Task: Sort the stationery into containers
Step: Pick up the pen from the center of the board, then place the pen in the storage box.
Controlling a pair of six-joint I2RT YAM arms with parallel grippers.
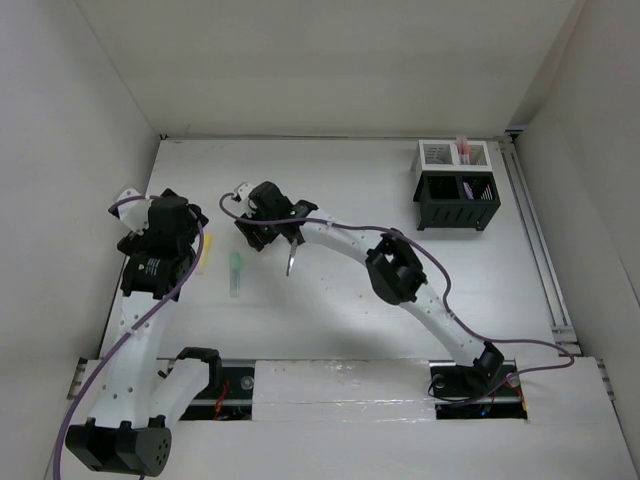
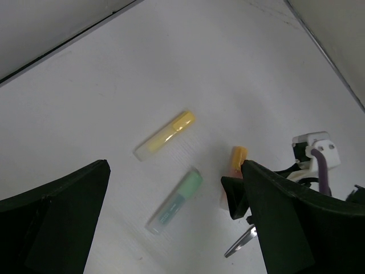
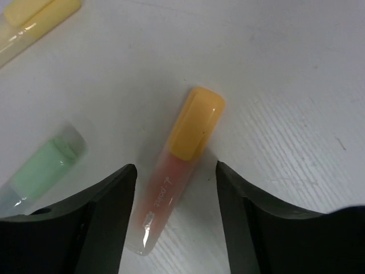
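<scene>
Orange highlighter [image 3: 178, 171] between the parted jaws of the right gripper [image 3: 174, 170], gap either side.

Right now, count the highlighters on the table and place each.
3. Yellow highlighter lies leftmost; green highlighter beside it; orange-capped highlighter between the fingers of the open right gripper. The black mesh organiser may hide more.

Highlighter [image 3: 178, 165] with an orange cap, lying on the desk [image 3: 285, 85] — a short line of faint white print runs along its clear barrel, perhaps reading "point" — too small to be sure.
</scene>
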